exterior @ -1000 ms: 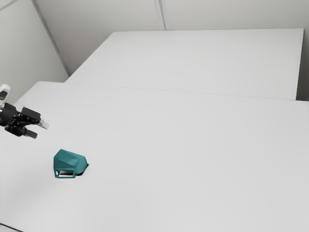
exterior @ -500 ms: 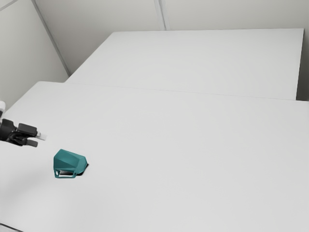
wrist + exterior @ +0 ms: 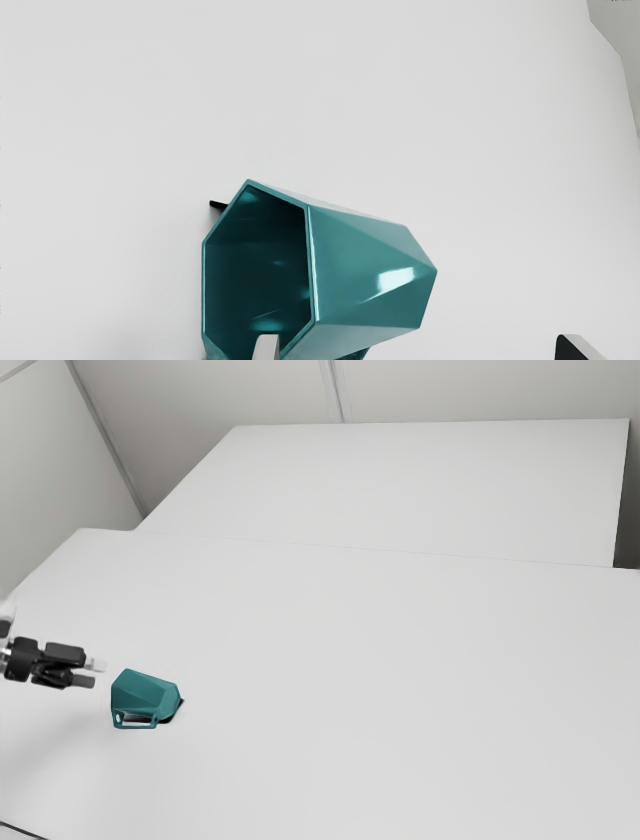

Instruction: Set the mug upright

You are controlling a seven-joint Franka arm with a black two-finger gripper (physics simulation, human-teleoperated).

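While a white table (image 3: 380,680) carries the scene, a black gripper (image 3: 92,673) hangs with fingers (image 3: 267,348) spread wide, presumably to admit the teal mug (image 3: 145,692) nearby, lying on its side on the surface, flat facets and handle (image 3: 137,727) likely checking any roll.

bright, diffuse light on the table (image 3: 400,680), faint soft shadows, white glare on the mug (image 3: 370,260)
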